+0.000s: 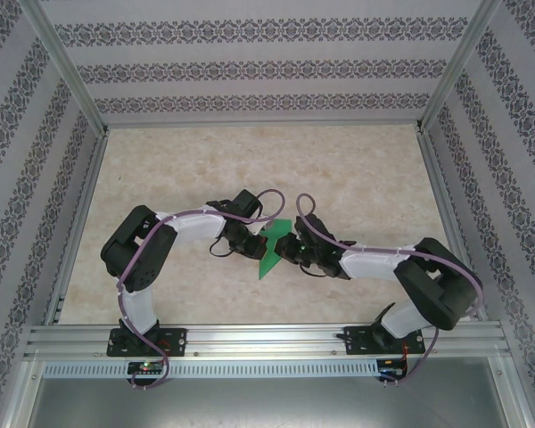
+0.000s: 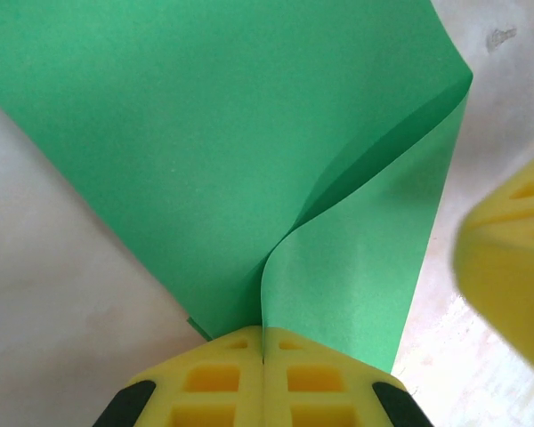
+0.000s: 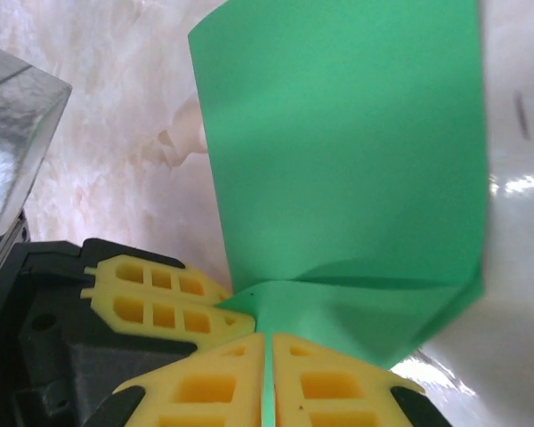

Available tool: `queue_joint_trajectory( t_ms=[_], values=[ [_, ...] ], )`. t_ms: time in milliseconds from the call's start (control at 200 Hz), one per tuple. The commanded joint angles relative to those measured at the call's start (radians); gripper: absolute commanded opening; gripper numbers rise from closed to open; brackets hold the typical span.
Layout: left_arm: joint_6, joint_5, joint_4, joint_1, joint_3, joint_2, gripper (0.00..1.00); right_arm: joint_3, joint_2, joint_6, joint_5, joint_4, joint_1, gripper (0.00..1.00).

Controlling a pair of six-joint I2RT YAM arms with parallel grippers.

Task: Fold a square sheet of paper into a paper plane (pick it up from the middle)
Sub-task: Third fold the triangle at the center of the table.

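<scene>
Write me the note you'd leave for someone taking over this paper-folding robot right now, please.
Left gripper: jaws shut on the bright green sheet of paper, pinching a curled edge.
Right gripper: jaws shut on the same sheet, close beside the left one.
Paper: held between both arms over the middle of the pale marbled table; I cannot tell whether it touches the table.
Done: gripped by both, at least one fold made; the near end tapers to a point.
Left: the remaining folds to make a narrow dart.
</scene>
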Motion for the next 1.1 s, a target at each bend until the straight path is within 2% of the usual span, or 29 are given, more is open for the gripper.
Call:
queue_joint_trajectory(
  t_ms=[0,90,230,295,395,535,769,1094],
  values=[
    [0.017,-0.069,-0.048,-0.006,-0.025,0.065,0.0,0.033,0.073,-0.025,-0.062,0.048,-0.008,0.11],
    [0.017,-0.071,-0.051,-0.006,-0.024,0.065,0.0,0.043,0.13,-0.021,-0.053,0.026,-0.008,0.1],
    [0.018,-0.079,-0.057,-0.006,-0.022,0.062,0.0,0.066,0.164,-0.026,0.004,-0.118,-0.004,0.09],
    [0.017,-0.079,-0.054,-0.006,-0.024,0.059,0.0,0.072,0.154,-0.033,0.035,-0.174,-0.002,0.09],
    [0.017,-0.081,-0.054,-0.006,-0.024,0.059,0.0,0.082,0.11,-0.059,0.002,-0.151,-0.003,0.1],
    [0.017,-0.076,-0.054,-0.006,-0.021,0.063,0.0,0.149,0.05,-0.092,-0.012,-0.21,-0.017,0.12],
    [0.019,-0.077,-0.056,-0.006,-0.021,0.063,0.0,0.169,0.101,-0.113,-0.022,-0.204,-0.064,0.11],
    [0.021,-0.084,-0.058,-0.006,-0.024,0.061,0.0,0.088,0.203,-0.081,-0.034,-0.1,-0.089,0.1]
  ],
)
